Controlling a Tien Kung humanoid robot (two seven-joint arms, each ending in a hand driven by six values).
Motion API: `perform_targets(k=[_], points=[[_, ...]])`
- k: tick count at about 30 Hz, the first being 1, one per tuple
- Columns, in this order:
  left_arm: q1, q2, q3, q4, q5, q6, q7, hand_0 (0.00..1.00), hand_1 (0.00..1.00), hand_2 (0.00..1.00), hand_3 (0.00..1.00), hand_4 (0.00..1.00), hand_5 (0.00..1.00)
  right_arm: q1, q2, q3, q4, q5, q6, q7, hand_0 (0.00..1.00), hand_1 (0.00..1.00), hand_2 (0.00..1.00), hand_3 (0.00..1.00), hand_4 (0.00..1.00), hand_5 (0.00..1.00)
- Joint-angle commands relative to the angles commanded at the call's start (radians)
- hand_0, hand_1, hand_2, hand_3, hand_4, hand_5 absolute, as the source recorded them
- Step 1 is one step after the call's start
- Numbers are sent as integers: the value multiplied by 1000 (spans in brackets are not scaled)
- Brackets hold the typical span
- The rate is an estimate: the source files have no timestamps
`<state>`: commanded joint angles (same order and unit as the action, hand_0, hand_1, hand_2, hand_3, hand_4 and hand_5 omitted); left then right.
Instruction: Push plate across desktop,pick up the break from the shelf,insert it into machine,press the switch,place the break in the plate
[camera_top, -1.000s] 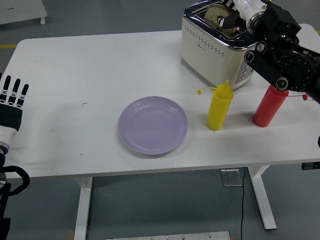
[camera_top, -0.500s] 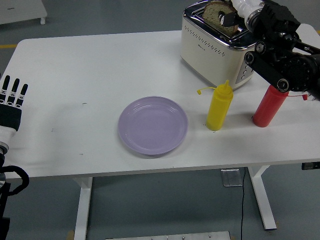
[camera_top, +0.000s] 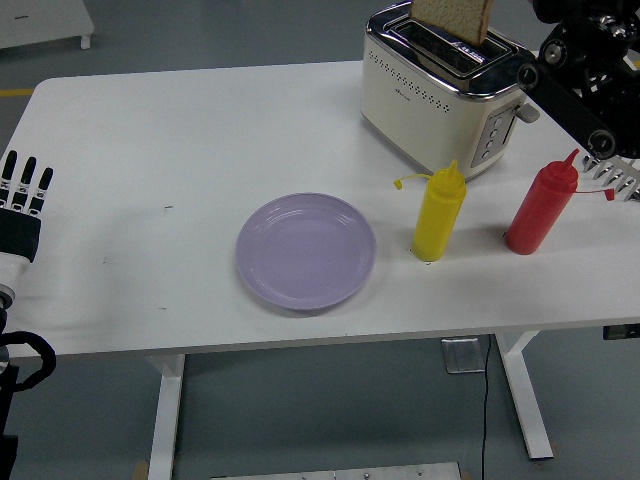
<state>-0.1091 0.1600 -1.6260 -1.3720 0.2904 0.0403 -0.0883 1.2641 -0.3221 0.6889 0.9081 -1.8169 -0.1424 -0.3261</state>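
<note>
A: Where's the bread?

B: Up in the air above the toaster, far right on the table. Pale slice, brown crust, clear of the slot. Cut off at the top by the picture's edge.

A: Anything gripping it?

B: Nothing visible on the part in view.

A: And the right hand?

B: Hard to read. Black right arm coming down from the far right corner, just right of the toaster. The hand itself is out of view. Open or closed: cannot tell.

A: Left hand?

B: Resting at the left edge of the table, well apart from everything. Fingers straight and loosely spread, pointing far, gripping nothing.

A: The plate?

B: Lilac, round, lying flat near the middle of the table, toward the near edge. Bare, nothing on it.

A: What else out there?

B: Yellow squeeze bottle, upright, just right of the plate and near the toaster's front corner. Red one upright too, further right, apart from the yellow. Both on the near side of the toaster. Row of buttons and a lever on the toaster's right end, facing the red bottle.
</note>
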Motion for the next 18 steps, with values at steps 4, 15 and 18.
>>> perform_targets(k=[4, 15, 18], points=[[2, 0, -1, 0, 0, 0, 0, 826, 869, 928, 817, 619, 998, 4, -29, 33, 64, -19, -3, -4, 227, 360, 460, 531, 438, 59], [6, 1, -2, -1, 0, 1, 0, 819, 869, 928, 815, 621, 998, -1, -131, 83, 303, 85, 28, -26, 228, 358, 459, 532, 427, 70], [7, 2, -2, -1, 0, 1, 0, 819, 869, 928, 815, 621, 998, -2, -149, 72, 373, 136, 49, -31, 228, 358, 459, 532, 427, 70]])
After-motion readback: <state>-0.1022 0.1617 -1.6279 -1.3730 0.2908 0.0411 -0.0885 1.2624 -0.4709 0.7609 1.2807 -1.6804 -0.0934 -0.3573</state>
